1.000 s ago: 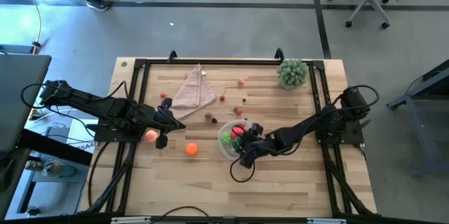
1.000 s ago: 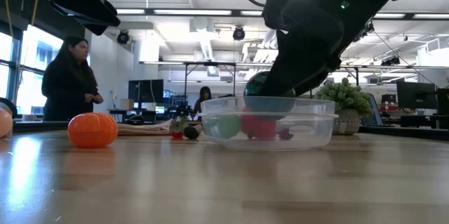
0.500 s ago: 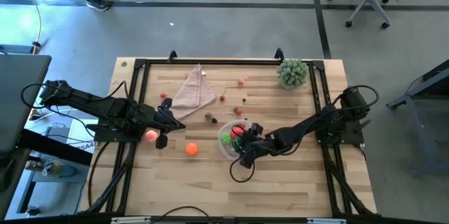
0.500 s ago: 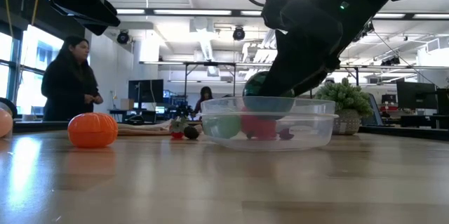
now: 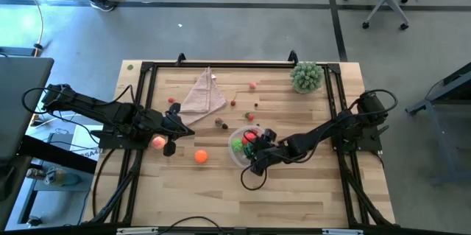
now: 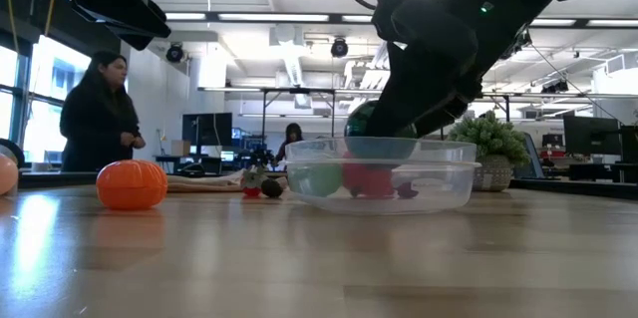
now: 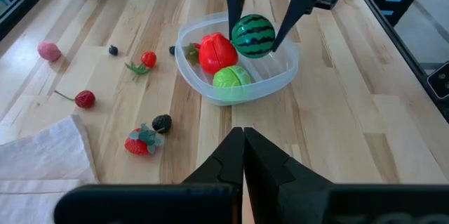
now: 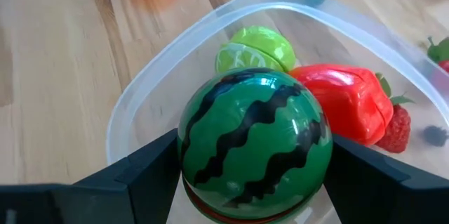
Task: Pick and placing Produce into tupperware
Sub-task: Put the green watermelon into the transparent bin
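My right gripper (image 8: 252, 150) holds the striped dark-green melon (image 8: 254, 136) above the clear tupperware tub (image 8: 175, 62). A red bell pepper and a green lime (image 7: 231, 80) lie inside the tub (image 7: 280, 76). An orange (image 5: 201, 157) rests on the table left of the tub (image 5: 234, 154). A pink peach (image 5: 158, 142) lies beside my left gripper (image 5: 171, 145) near the table's left edge. The left gripper (image 7: 243, 136) is shut and empty. My right gripper pinches the melon's two opposite sides (image 8: 189, 147) between its fingers (image 8: 151, 175). The fingers (image 7: 231, 6) come from above, slanting in from the table's right. The melon (image 6: 374, 124) is held clear of the tub floor, its lower part below the rim (image 6: 439, 183).
A folded pink cloth (image 5: 202, 93) lies toward the far left and a bushy plant (image 5: 307, 76) stands at the far right corner. Small berries (image 5: 221, 123) are scattered between cloth and tub. A person (image 6: 98, 114) stands beyond the table. Bare wood lies along the near edge.
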